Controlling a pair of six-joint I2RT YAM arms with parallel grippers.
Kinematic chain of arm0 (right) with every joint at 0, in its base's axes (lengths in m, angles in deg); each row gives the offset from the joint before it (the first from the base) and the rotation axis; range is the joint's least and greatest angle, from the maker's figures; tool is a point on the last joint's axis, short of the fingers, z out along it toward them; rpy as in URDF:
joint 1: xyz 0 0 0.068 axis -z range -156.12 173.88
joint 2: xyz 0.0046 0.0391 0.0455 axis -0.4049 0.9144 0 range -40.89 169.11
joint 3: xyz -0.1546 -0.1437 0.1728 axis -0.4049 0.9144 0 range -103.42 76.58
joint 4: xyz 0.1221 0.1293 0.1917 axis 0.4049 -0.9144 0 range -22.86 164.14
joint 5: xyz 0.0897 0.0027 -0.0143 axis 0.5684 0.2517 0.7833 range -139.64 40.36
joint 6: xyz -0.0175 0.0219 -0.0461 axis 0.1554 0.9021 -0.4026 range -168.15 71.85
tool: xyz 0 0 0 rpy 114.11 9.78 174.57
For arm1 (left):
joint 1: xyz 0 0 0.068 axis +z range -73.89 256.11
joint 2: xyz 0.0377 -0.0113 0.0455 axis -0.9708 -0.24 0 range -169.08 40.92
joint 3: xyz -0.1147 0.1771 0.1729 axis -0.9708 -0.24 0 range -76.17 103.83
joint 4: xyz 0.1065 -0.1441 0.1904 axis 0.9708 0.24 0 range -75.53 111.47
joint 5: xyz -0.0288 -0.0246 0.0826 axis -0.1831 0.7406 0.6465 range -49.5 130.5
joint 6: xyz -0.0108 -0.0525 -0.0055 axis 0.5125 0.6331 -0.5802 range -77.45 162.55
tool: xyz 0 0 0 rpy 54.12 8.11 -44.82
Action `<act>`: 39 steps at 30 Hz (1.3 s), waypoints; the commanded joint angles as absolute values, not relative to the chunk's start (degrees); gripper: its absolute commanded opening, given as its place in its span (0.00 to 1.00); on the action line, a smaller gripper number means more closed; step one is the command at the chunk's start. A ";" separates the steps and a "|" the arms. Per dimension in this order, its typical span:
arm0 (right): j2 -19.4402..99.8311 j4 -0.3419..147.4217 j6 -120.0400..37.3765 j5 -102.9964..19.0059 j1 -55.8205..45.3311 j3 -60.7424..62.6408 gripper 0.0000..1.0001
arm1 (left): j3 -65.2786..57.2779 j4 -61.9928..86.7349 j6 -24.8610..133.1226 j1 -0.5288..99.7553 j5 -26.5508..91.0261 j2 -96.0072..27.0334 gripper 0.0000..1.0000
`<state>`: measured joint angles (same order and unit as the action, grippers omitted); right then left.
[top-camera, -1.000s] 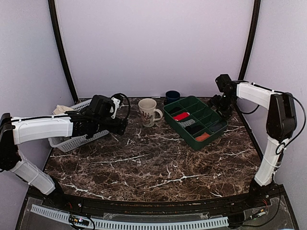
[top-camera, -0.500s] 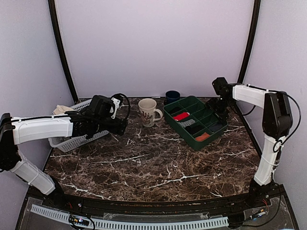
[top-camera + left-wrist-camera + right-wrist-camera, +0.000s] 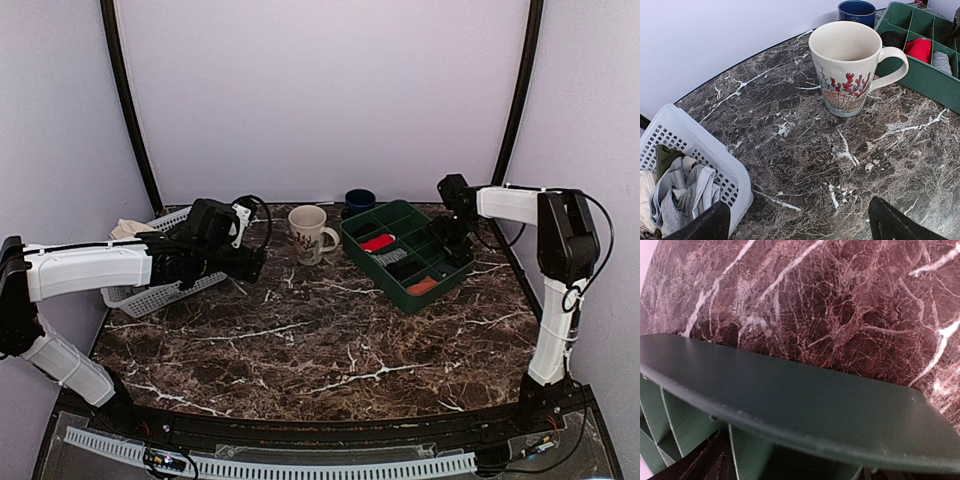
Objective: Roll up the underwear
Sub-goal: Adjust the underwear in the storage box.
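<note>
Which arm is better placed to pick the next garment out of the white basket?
Left. The left gripper, open, hovers beside the basket; the right gripper is across the table at the green tray.

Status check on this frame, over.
Left gripper open, empty, near white slotted plastic basket. Right gripper open over green compartment tray, right side. Navy underwear not identifiable. Cream coral-print mug between arms.
</note>
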<state>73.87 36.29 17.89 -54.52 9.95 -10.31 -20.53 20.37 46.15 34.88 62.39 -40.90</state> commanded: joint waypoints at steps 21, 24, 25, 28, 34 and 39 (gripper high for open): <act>70.54 32.19 15.75 -50.18 7.94 -12.90 0.88 | -21.10 20.57 47.56 35.24 62.12 -39.52 0.99; 69.36 32.23 15.66 -51.61 7.49 -12.52 0.88 | -21.21 20.77 47.56 35.24 62.14 -39.26 0.99; 69.22 32.15 15.73 -52.70 7.46 -12.33 0.89 | -21.30 20.78 47.44 35.24 62.19 -39.16 0.99; 69.81 31.98 15.14 -55.27 8.60 -12.10 0.89 | -21.14 20.73 47.14 35.24 62.21 -39.19 0.99; 70.61 32.30 12.87 -59.27 11.64 -12.10 0.88 | -20.96 21.42 46.68 35.24 62.63 -38.91 0.99; 71.14 31.71 10.84 -58.19 13.41 -14.95 0.88 | -20.94 22.08 46.75 35.24 62.62 -38.53 0.99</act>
